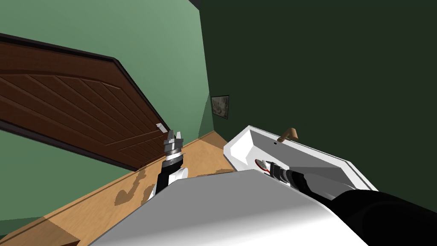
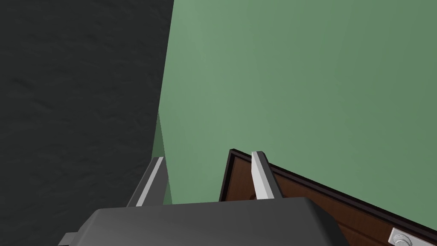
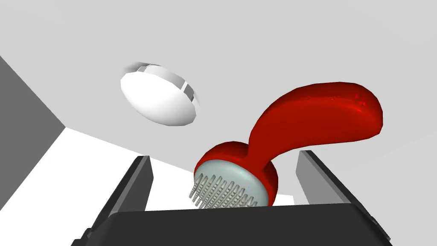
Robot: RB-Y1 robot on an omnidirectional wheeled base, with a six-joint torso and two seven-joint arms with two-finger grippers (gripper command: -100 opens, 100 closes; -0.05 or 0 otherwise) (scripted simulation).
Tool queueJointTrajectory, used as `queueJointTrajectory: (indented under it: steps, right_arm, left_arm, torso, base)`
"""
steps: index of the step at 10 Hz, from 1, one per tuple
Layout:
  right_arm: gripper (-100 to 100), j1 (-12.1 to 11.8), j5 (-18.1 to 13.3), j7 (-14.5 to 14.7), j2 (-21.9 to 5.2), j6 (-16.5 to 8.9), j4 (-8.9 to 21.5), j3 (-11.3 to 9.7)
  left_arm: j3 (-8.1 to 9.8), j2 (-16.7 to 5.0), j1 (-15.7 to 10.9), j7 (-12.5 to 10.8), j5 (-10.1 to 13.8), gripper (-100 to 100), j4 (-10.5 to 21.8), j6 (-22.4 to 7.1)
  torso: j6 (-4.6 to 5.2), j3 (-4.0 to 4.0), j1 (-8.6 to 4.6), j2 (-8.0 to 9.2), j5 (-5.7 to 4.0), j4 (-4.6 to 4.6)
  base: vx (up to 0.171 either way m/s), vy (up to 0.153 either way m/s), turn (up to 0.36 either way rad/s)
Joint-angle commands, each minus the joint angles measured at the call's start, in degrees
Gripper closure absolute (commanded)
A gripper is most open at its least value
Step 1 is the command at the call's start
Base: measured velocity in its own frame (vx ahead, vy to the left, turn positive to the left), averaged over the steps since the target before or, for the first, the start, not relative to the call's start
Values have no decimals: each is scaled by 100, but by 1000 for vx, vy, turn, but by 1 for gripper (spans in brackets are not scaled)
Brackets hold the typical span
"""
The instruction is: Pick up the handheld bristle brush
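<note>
Down in the white sink (image 1: 239, 145), the red brush (image 3: 277, 141) sits between the spread fingers of the right tool (image 3: 224, 158) — reach looks done, nothing pinched yet; closing and lifting are left. Left tool (image 1: 175, 136) up near the door (image 1: 85, 111) — also spread.

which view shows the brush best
Right wrist view: the brush sits large between the right gripper's open fingers, handle and bristles plain. Head view gives a red speck in the sink. Left wrist view faces away.

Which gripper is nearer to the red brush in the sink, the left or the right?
Right. The right gripper has open fingers flanking the red brush in the white sink; the left gripper is raised near the brown door, far off.
</note>
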State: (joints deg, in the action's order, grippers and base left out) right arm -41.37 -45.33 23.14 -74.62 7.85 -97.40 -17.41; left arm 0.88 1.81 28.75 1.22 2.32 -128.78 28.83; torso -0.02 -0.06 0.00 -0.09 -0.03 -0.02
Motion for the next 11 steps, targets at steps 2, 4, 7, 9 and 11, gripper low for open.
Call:
queueJointTrajectory:
  steps: [2,4,7,9,11]
  right_arm:
    - [100,7,-2,5,9,-6,9,-8]
    - [100,4,0,3,10,-4,8,-10]
    - [0,5,-1,4,10,-5,7,-9]
    - [100,-121,47,-76,-243,27,-189,127]
    - [0,-137,40,-61,-214,-6,-196,113]
  left_arm:
    - [0,0,0,0,0,0,0,0]
    - [0,0,0,0,0,0,0,0]
    - [0,0,0,0,0,0,0,0]
    - [1,0,0,0,0,0,0,0]
    - [0,0,0,0,0,0,0,0]
  torso:
    - [2,2,0,4,1,1]
    - [-1,5,-1,8,1,3]
    - [1,6,-1,10,2,3]
    - [8,11,-1,19,5,4]
    - [3,13,0,21,3,6]
  base:
    - [7,1,7]
    - [0,0,0]
    - [0,0,0]
    - [-21,-5,-138]
    - [-7,-2,-10]
